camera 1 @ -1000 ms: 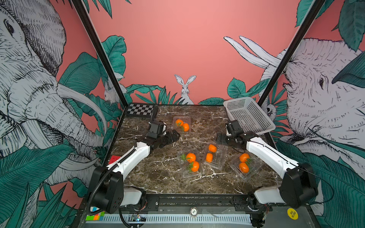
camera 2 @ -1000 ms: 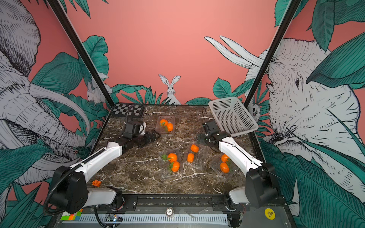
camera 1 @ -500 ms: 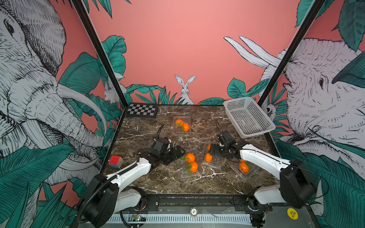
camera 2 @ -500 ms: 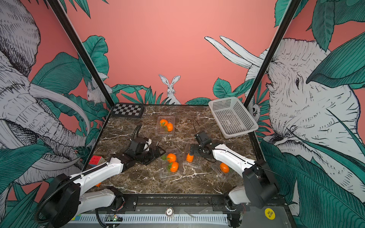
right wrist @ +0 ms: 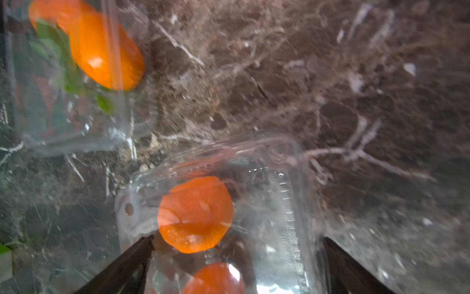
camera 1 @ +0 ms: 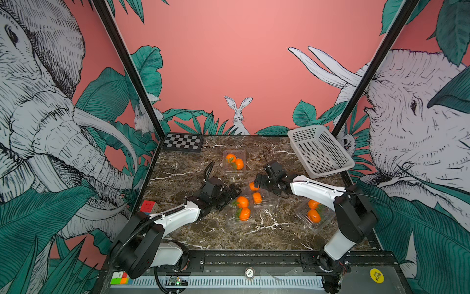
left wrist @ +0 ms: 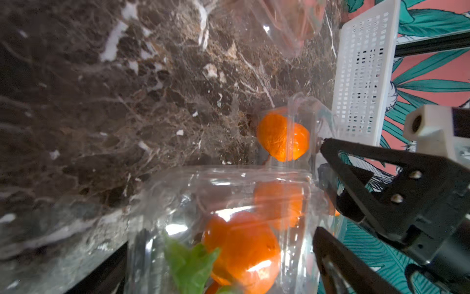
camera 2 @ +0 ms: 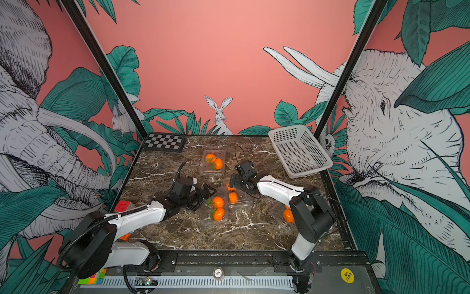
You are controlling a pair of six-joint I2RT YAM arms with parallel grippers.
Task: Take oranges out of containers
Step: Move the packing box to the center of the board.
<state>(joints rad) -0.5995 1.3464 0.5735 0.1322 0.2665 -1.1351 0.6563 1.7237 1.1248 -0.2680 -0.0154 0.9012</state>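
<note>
Where tabletop (camera 1: 178, 178) spreads, four containers (camera 1: 243, 154), eight oranges (camera 1: 239, 163), one basket (camera 1: 318, 152)

A robot test cell in a lab is shown. A marble-patterned table (camera 1: 229, 236) is enclosed by black frame posts (camera 1: 127, 68) and printed jungle-animal wall panels (camera 1: 229, 51). A checkerboard (camera 1: 182, 142) is laid at the table's far left corner. Two white robot arms (camera 1: 178, 219) are mounted on a black rail (camera 1: 254, 258) along its near edge.
</note>
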